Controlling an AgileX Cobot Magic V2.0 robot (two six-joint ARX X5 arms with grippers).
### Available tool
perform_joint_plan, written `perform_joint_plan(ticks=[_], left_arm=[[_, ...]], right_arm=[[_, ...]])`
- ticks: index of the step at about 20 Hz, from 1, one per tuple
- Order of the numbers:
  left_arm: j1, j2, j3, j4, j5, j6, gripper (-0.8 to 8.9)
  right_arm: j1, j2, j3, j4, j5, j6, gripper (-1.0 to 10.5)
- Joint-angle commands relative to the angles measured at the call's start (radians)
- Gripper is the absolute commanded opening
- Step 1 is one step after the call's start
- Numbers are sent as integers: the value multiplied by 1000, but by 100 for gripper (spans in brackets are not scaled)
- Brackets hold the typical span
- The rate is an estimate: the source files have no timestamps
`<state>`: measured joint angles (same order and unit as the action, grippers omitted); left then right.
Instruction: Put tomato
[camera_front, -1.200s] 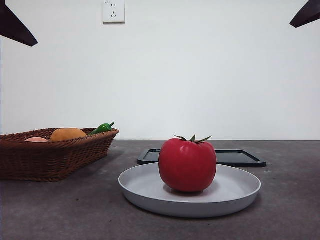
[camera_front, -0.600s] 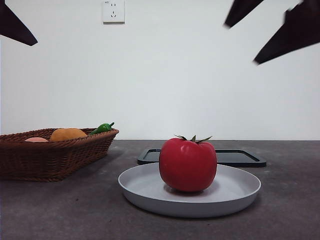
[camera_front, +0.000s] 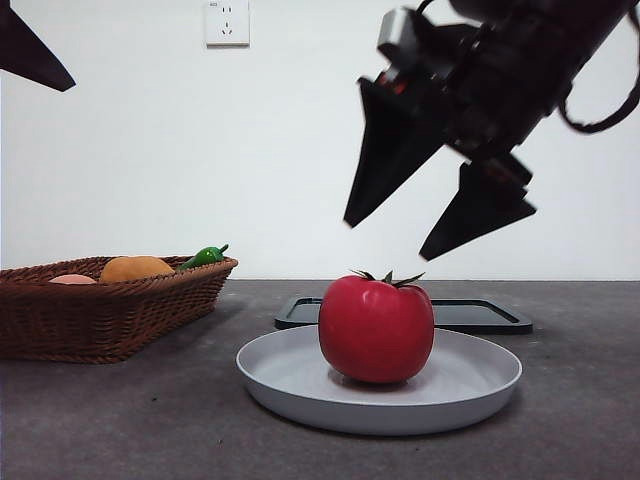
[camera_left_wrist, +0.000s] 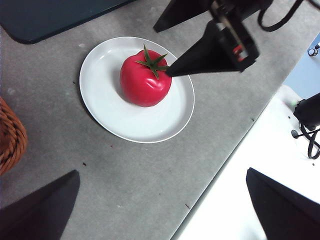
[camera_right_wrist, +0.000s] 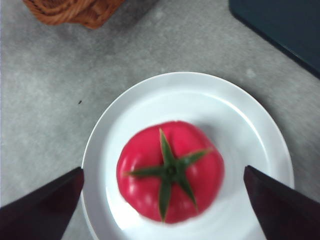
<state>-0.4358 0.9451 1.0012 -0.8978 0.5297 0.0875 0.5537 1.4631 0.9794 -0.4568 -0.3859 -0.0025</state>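
The red tomato (camera_front: 376, 330) with its green stem sits on a white plate (camera_front: 480, 385) in the middle of the table. It also shows in the left wrist view as the tomato (camera_left_wrist: 142, 82) on the plate (camera_left_wrist: 115, 115), and in the right wrist view as the tomato (camera_right_wrist: 170, 172) on the plate (camera_right_wrist: 240, 130). My right gripper (camera_front: 388, 240) hangs open just above the tomato, one jaw to either side, touching nothing. The same right gripper (camera_left_wrist: 162, 50) shows over the tomato from the left wrist. My left gripper (camera_left_wrist: 160, 210) is open and waits high off to the side.
A brown wicker basket (camera_front: 120, 310) stands at the left holding an orange fruit (camera_front: 137, 268) and a green pepper (camera_front: 205, 257). A black tray (camera_front: 480, 315) lies flat behind the plate. The table edge (camera_left_wrist: 225, 165) runs near the plate.
My right arm has come down from the upper right corner and now hangs open directly over the tomato. The tomato, plate and left arm have not moved.
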Motion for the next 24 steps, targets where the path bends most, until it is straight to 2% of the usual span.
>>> perform_joint_plan(ticks=[1,9,17,18,21,23,24], left_arm=[[-4,5,21,4,6,10,529],[-4,5,21,5,6,10,529],[-4,5,21,5,6,9,529],[-4,5,21,5,6,9,529],[-4,5,21,4,6,9,529],[-4,5,21,5,6,9,529],[-4,5,21,5,6,9,529]], right_arm=[[16,47,20,31,9,-1,525],[48,144,20,81,49,0,546],[53,229,20,87,54,1,543],[53,229,20,87,54,1,524],[53,229,20,82,49,2,242],[53,227,21,79,26,3,156],[53,222,24,77,13,3,154]])
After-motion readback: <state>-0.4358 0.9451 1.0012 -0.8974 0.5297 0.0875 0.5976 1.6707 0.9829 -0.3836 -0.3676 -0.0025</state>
